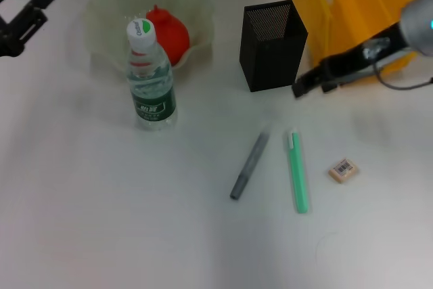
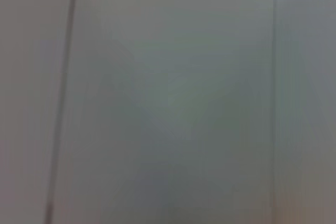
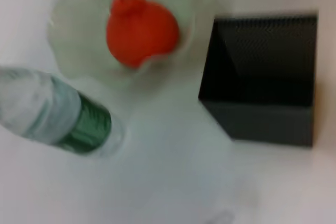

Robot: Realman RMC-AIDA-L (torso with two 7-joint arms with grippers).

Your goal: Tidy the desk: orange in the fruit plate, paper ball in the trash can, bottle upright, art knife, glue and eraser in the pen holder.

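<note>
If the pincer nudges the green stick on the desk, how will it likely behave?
The green stick is long, slim and looks round, so a sideways nudge would probably roll it toward the grey pen or the eraser. It looks rigid and light. Lying flat, it leaves little height to grip.

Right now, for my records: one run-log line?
orange in fruit plate | bottle upright | eraser on desk | right gripper beside pen holder

Nothing legible but the bottle cap's "C'estbon": the bottle [image 1: 150, 76] label's white print and the eraser [image 1: 343, 170] barcode are unreadable
</note>
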